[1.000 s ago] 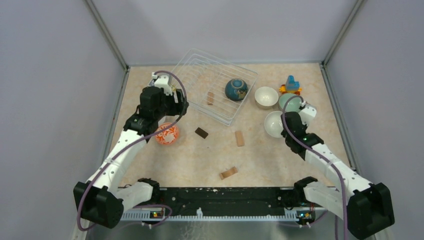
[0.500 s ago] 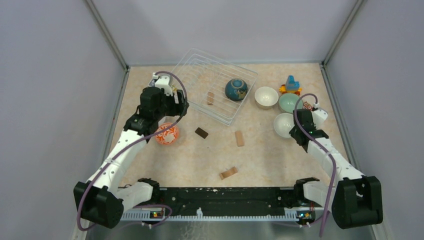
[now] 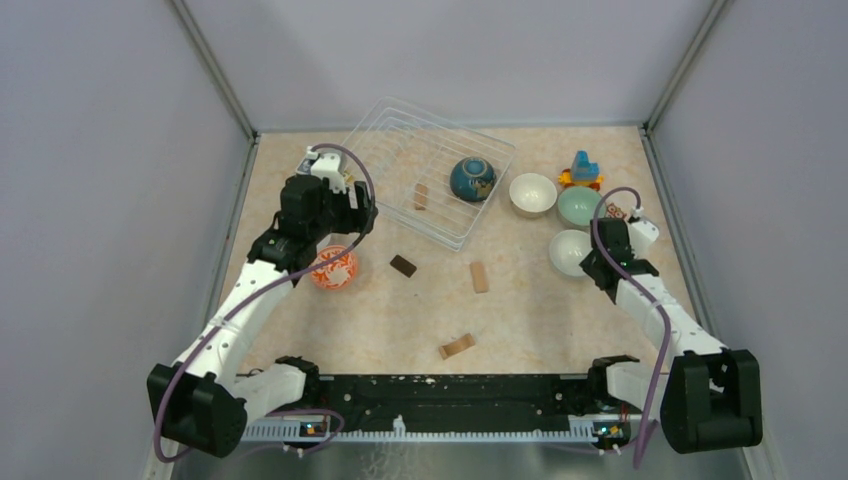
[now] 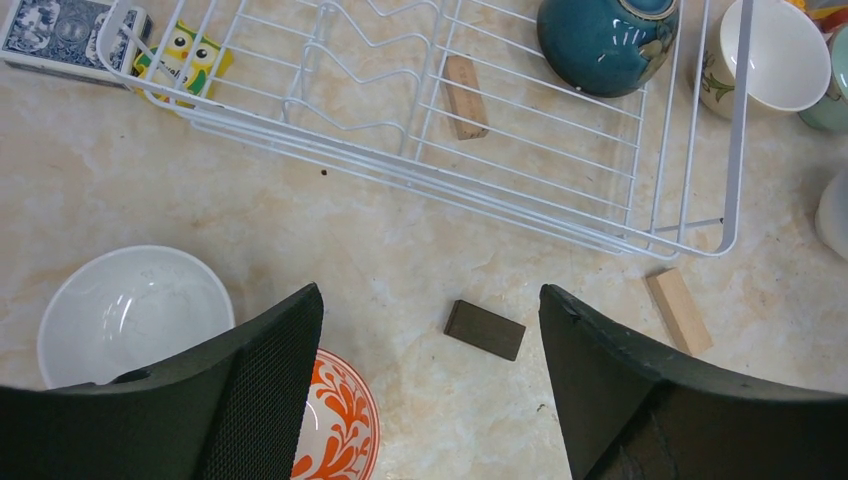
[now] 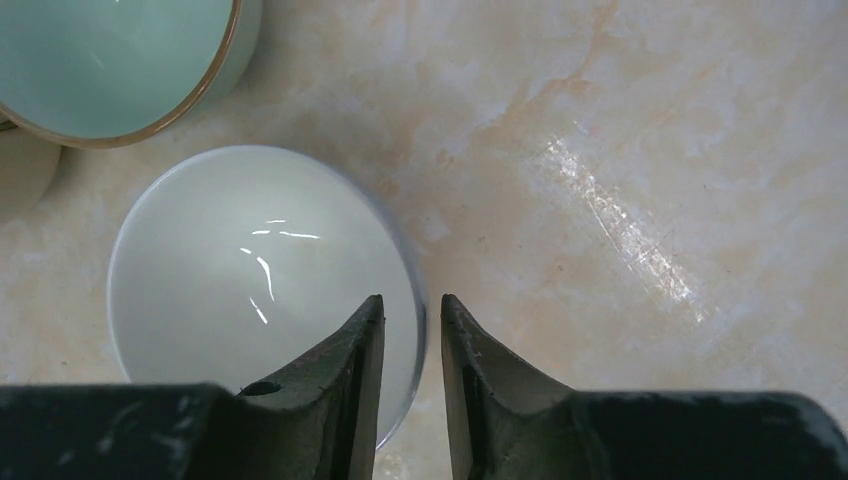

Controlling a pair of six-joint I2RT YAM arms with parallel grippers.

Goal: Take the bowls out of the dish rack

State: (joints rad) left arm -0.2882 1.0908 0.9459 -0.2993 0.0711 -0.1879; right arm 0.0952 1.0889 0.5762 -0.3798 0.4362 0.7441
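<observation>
The dish rack (image 3: 372, 135), of white wire, stands at the back with a dark blue bowl (image 3: 472, 178) lying in its right end. Right of it on the table are a beige-white bowl (image 3: 532, 193), a mint green bowl (image 3: 579, 205) and a white bowl (image 3: 568, 250). My right gripper (image 5: 412, 305) straddles the white bowl's (image 5: 240, 270) right rim, its jaws slightly parted and clear of the rim. My left gripper (image 4: 430, 295) hangs wide open and holds nothing, over the table in front of the rack (image 4: 735, 120). Below it are another white bowl (image 4: 130, 310) and an orange-patterned bowl (image 4: 340, 420).
A dark block (image 3: 403, 265) and a wooden block (image 3: 480, 276) lie on the middle of the table, another wooden block (image 3: 457, 346) nearer the arm bases, and one (image 3: 421, 196) lies inside the rack. A blue and orange toy (image 3: 581, 168) stands at the back right. A card box (image 4: 60, 30) sits at the left of the rack.
My right arm carried the white bowl to the right and set it beside the mint bowl; its jaws have parted from the rim. The left arm has barely moved.
</observation>
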